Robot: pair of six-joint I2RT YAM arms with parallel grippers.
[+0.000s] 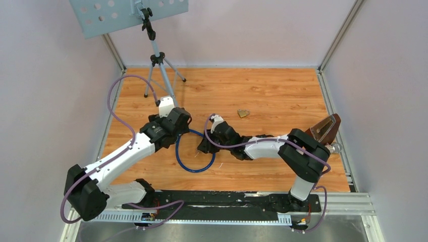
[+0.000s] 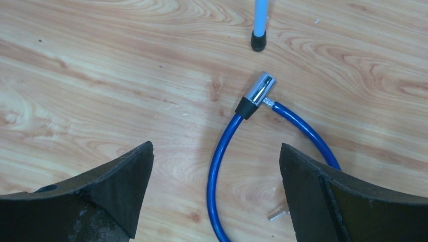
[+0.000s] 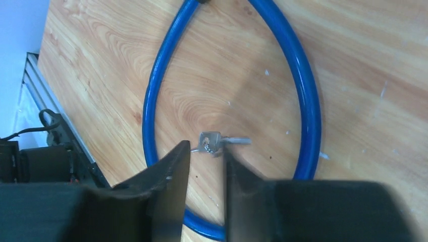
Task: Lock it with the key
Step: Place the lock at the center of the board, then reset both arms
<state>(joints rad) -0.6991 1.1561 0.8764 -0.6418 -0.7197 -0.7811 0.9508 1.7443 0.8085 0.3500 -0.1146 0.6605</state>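
A robotics lab, more exactly a closed test cell. Boxed in by plain pale lilac wall panels (image 1: 50, 75) around a wood-grain laminate tabletop (image 1: 272, 88), framed with silver aluminium rails (image 1: 327, 101). Bolted to a long black base plate (image 1: 227, 199) at the near edge: a white-and-black jointed left arm (image 1: 121, 156) and its twin right arm (image 1: 267, 147), each trailing a loose purple cable (image 1: 109, 98). At the back, a slim grey tripod (image 1: 160, 65) carrying a perforated blue-grey metal panel (image 1: 111, 12). Past the near edge, bare sheet steel (image 1: 227, 233).
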